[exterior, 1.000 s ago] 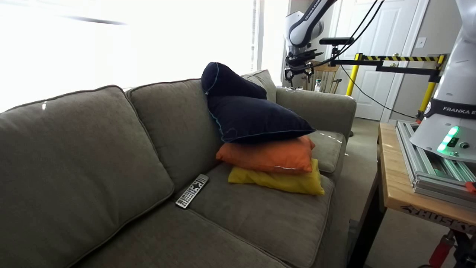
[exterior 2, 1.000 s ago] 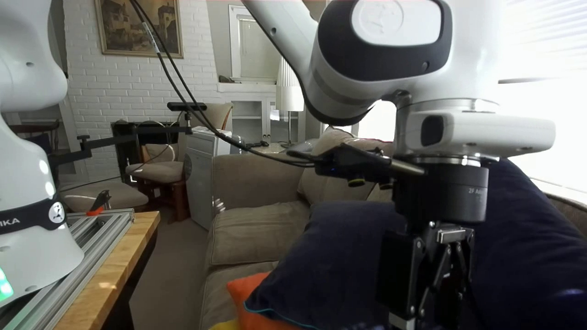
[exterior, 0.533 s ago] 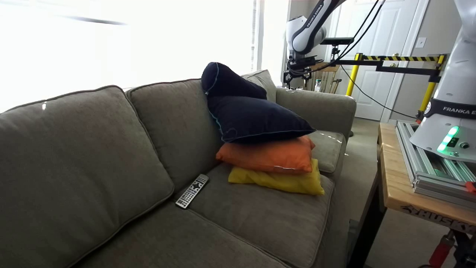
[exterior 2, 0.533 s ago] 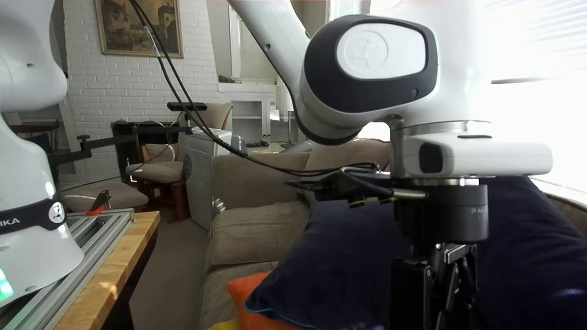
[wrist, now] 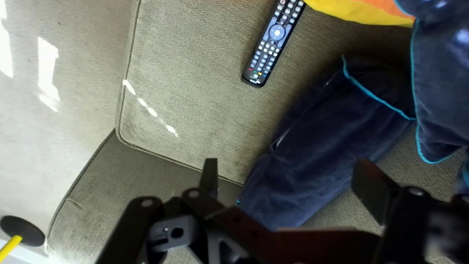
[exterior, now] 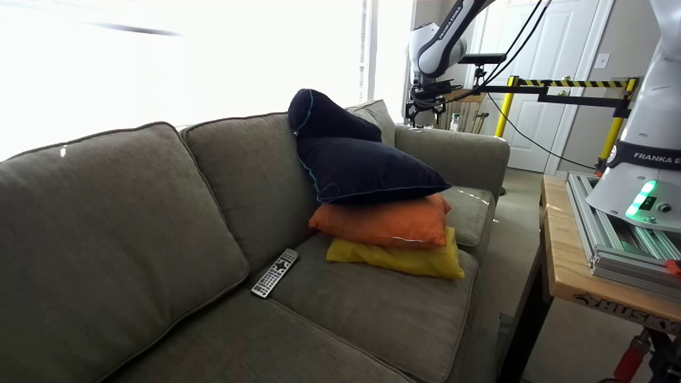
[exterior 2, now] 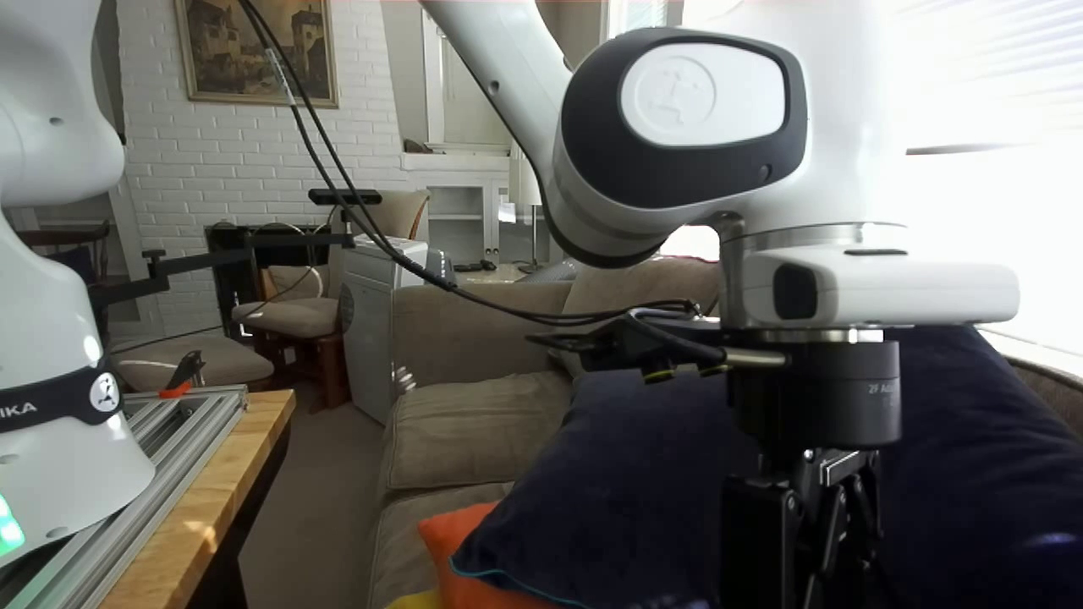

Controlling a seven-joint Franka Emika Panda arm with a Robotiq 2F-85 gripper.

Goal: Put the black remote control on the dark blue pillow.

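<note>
The black remote control (wrist: 269,51) lies on the seat cushion beside the yellow pillow, in the upper middle of the wrist view. It is hidden in both exterior views. Two navy shapes with teal piping show. One dark blue pillow (exterior: 372,170) lies on the orange pillow; it also shows in an exterior view (exterior 2: 609,491) and at the wrist view's right (wrist: 441,73). Another (exterior: 330,116) leans behind it, on the sofa back; in the wrist view (wrist: 311,150) it fills part of the space beyond the jaws. My gripper (wrist: 287,174) is open and empty, above the seat near the sofa arm (exterior: 452,151).
The orange pillow (exterior: 383,221) lies on the yellow pillow (exterior: 399,258). A grey remote (exterior: 275,273) lies on the seat on the pile's opposite side. The sofa back (exterior: 255,181) runs along the window. The wooden robot table (exterior: 558,239) stands across a floor gap.
Compared with one second ago, my arm and gripper have come down a little and turned slightly. Over the last half second nothing has visibly moved. The pillows and grey remote have stayed put.
</note>
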